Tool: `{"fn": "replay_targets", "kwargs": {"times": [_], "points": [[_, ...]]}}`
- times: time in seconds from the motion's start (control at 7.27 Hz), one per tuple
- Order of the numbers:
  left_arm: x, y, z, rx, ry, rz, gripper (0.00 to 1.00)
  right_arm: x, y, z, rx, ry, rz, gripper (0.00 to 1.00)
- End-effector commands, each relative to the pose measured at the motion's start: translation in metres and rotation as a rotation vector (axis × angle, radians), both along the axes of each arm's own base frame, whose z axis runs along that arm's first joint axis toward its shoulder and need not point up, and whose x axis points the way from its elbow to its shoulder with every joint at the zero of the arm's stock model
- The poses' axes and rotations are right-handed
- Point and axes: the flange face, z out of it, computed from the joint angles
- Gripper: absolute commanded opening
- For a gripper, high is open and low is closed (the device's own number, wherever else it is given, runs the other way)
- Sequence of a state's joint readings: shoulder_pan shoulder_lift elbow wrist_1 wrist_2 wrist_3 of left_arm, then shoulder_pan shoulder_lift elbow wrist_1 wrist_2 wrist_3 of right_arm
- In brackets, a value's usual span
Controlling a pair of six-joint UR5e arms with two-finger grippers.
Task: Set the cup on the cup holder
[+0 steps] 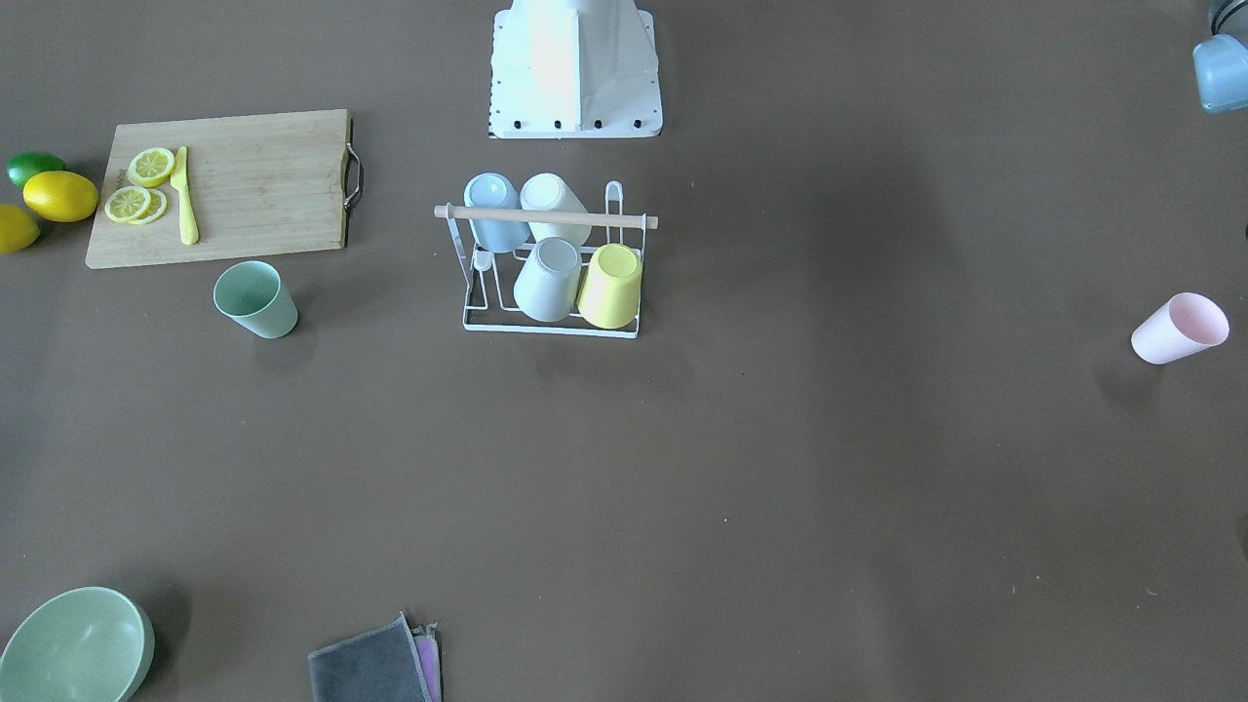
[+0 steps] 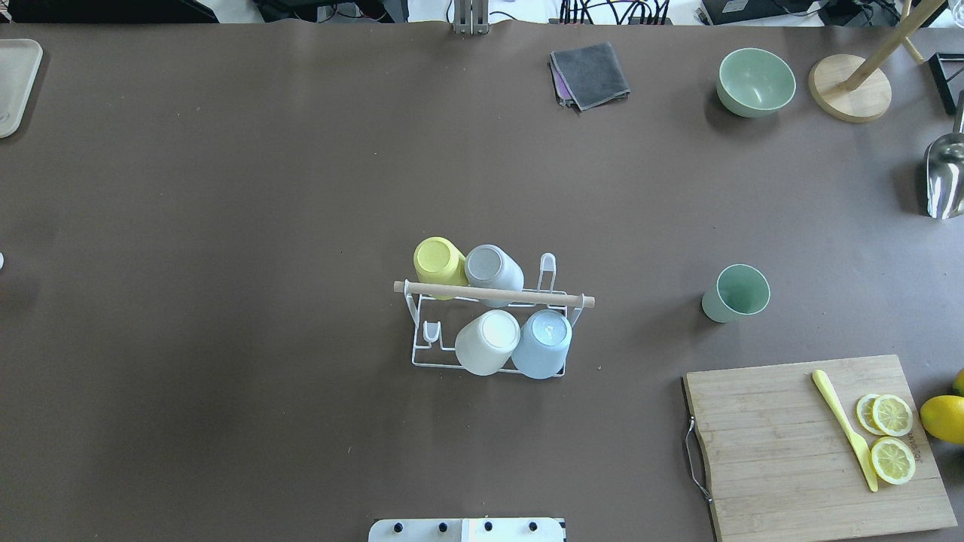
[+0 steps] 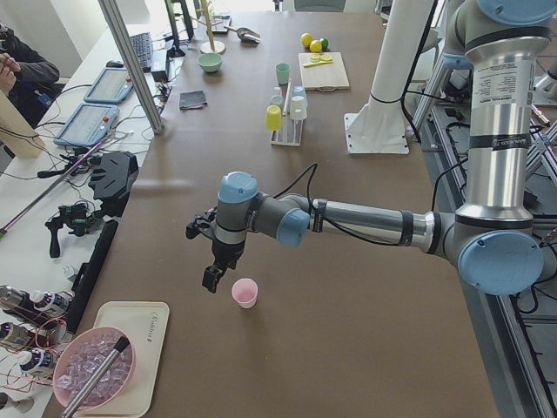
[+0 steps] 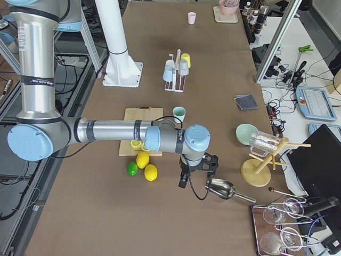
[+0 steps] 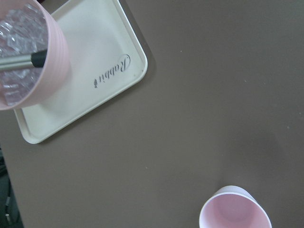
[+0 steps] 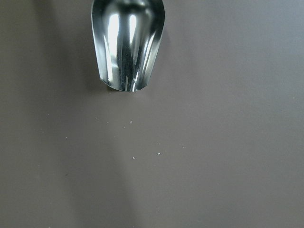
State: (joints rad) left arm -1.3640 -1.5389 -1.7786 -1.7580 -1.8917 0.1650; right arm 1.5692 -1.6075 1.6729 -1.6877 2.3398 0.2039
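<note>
The cup holder (image 1: 546, 215) is a white wire rack with a wooden rod, mid-table, also in the overhead view (image 2: 493, 294). Several cups sit upside down on its prongs. A pink cup (image 1: 1180, 329) stands upright at the table's left end, seen from above in the left wrist view (image 5: 235, 209). My left gripper (image 3: 210, 281) hangs just beside this pink cup (image 3: 244, 293); I cannot tell if it is open. A green cup (image 2: 736, 293) stands upright right of the rack. My right gripper (image 4: 183, 182) hovers far off by a metal scoop (image 4: 221, 189); I cannot tell its state.
A cutting board (image 2: 783, 452) with lemon slices and a yellow knife lies front right, with lemons (image 1: 58, 195) beside it. A green bowl (image 2: 755, 81), grey cloth (image 2: 591, 73) and wooden stand (image 2: 849, 86) sit at the far edge. A white tray (image 5: 90, 76) holds a pink bowl.
</note>
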Motion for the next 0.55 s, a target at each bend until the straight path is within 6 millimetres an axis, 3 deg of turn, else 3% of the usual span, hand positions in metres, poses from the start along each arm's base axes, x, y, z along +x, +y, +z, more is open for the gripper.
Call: {"fn": "replay_targets", "kwargs": {"times": [0.0, 0.28, 0.41], "points": [[0.007, -0.011, -0.033, 0.088, -0.188, 0.147, 0.99, -0.035, -0.022, -0.03, 0.048, 0.008, -0.064, 1.0], [0.047, -0.025, -0.044, 0.116, -0.328, 0.329, 0.99, -0.058, -0.038, -0.055, 0.094, 0.001, -0.103, 1.0], [0.07, -0.036, -0.056, 0.11, -0.399, 0.398, 0.99, -0.089, -0.043, -0.065, 0.106, 0.0, -0.154, 1.0]]}}
